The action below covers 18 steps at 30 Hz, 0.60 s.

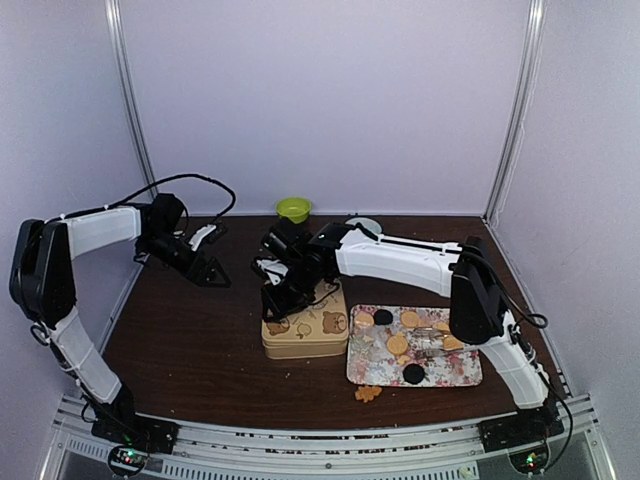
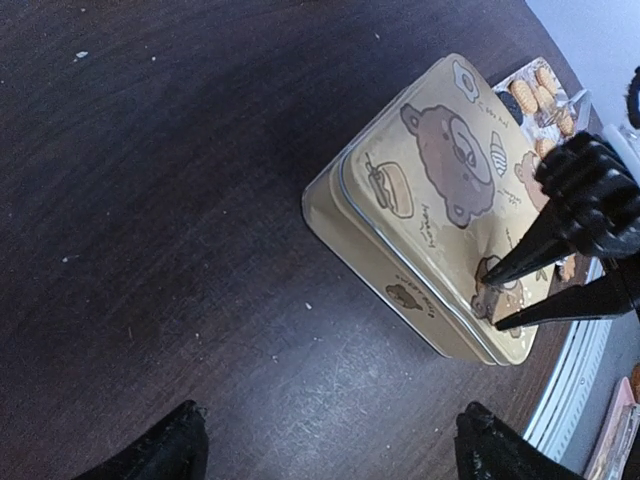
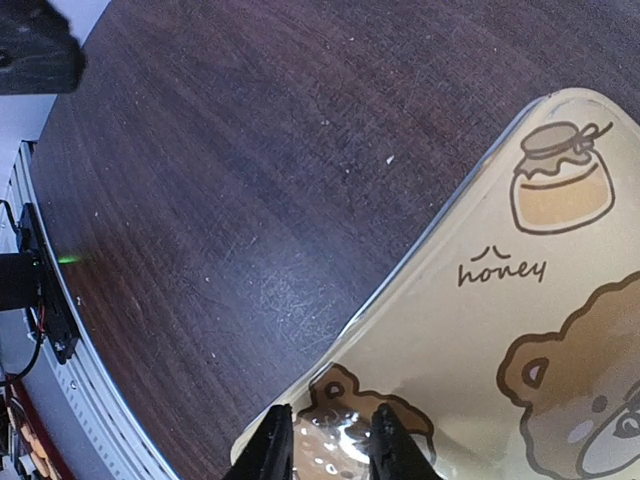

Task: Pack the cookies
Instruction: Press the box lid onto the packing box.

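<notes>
The cookies [image 1: 398,343], round tan ones and a few dark ones, lie on a flowered tray [image 1: 462,376] right of centre; a few cookies [image 2: 535,95] show in the left wrist view. One tan cookie [image 1: 368,393] lies on the table in front of the tray. A tan bear-print tin [image 1: 305,335] stands left of the tray with its lid [image 2: 440,190] on. My right gripper [image 3: 332,412] rests its fingertips on the lid's corner, jaws slightly apart with nothing between. My left gripper [image 2: 330,420] hovers wide open over bare table, left of the tin.
A green bowl [image 1: 293,209] stands at the back wall, with a pale round object [image 1: 366,224] to its right. The table's near edge has a metal rail [image 1: 330,440]. Walls close in on three sides.
</notes>
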Each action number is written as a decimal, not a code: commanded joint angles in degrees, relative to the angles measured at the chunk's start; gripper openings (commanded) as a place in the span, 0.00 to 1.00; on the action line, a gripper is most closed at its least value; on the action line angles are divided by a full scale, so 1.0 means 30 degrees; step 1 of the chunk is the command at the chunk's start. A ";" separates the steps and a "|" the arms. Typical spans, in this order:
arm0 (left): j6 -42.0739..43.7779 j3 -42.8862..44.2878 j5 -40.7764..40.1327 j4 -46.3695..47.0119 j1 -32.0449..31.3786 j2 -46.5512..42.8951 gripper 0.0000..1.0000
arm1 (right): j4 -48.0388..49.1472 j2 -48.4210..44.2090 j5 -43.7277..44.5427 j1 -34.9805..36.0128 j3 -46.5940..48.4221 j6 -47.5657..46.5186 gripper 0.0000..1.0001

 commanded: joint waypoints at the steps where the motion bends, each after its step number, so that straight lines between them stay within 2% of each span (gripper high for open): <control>1: -0.0910 0.1054 0.1087 0.1010 -0.0133 0.1821 0.88 | -0.1424 -0.0017 0.1089 0.0285 -0.0131 -0.0463 0.27; 5: -0.1681 0.2266 0.1733 0.1269 -0.1038 0.3059 0.88 | -0.0185 -0.2781 -0.0474 -0.0483 -0.1238 0.0081 0.29; 11: -0.2907 0.3536 0.1836 0.1645 -0.2453 0.4079 0.98 | 0.4696 -0.8132 -0.1973 -0.3543 -0.7722 0.2248 0.48; 14: -0.3925 0.3538 0.1617 0.2206 -0.3001 0.4446 0.98 | 0.4886 -0.8995 -0.1513 -0.4853 -0.9888 0.2187 0.54; 18: -0.4804 0.3192 0.1312 0.3195 -0.3708 0.4936 0.98 | 0.4394 -0.8711 -0.0025 -0.5592 -1.1473 0.1683 0.56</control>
